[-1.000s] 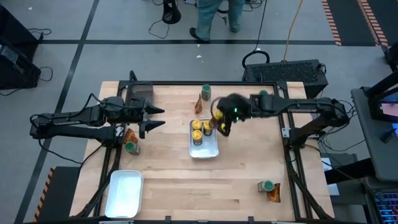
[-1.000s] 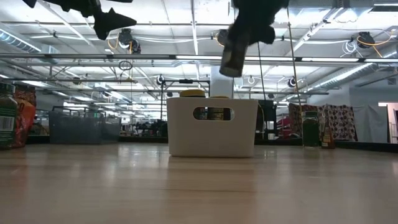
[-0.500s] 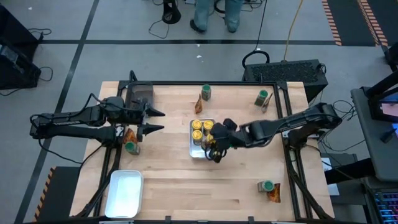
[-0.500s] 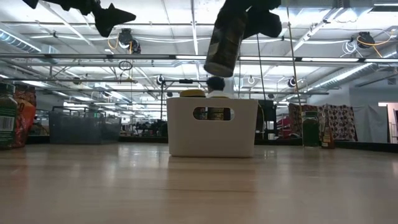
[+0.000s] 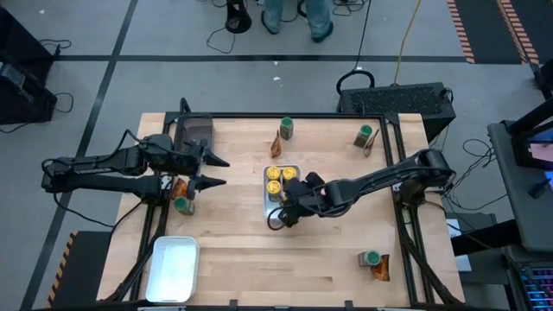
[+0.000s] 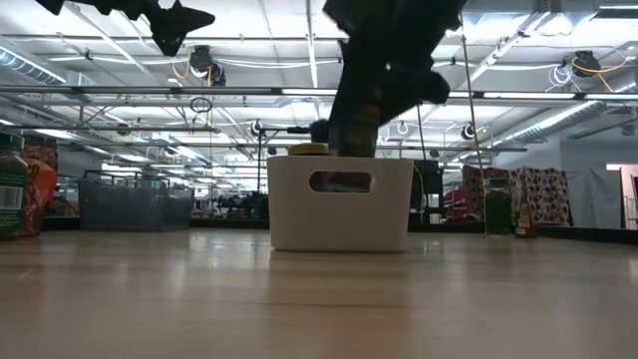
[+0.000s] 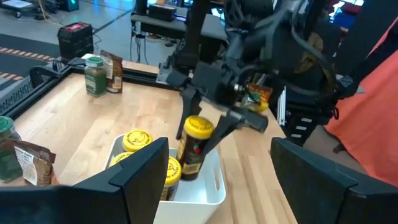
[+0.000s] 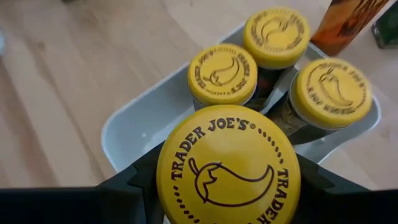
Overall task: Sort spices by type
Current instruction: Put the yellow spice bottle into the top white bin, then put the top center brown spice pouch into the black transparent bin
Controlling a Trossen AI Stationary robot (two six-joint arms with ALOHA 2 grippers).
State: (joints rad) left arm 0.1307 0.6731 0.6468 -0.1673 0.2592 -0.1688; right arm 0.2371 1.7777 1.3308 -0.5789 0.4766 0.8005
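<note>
A white tray (image 5: 296, 207) in the middle of the table holds three yellow-lidded jars (image 8: 261, 59) standing upright. My right gripper (image 5: 289, 210) is over the tray's near end, shut on a further yellow-lidded jar (image 7: 196, 148). Green-lidded jars stand on the table top: one near the far edge (image 5: 286, 128), one at the far right (image 5: 365, 134), one at the near right (image 5: 370, 257) and one on the left (image 5: 182, 205). Each has an orange-brown packet (image 5: 381, 270) beside it. My left gripper (image 5: 223, 171) hangs open above the table, left of the tray. My right gripper pinches the yellow-lidded jar between its two fingers (image 7: 227, 126), on the jar's upper body just under the lid (image 7: 199, 127). It comes from above, slanting in from the table's right. The jar is tilted, with its lower end (image 7: 189, 172) down inside the tray's near end.
A dark bin (image 5: 193, 131) sits at the far left corner and a second white tray (image 5: 173, 268) at the near left. Bare wood lies between the middle tray and the near edge. A person's legs (image 5: 294, 15) show beyond the far edge.
My right gripper has carried the yellow-lidded jar from above the tray's far right side toward the near edge and down. The jar has gone from held high in the air to tilted, with its lower end inside the tray's near end.
</note>
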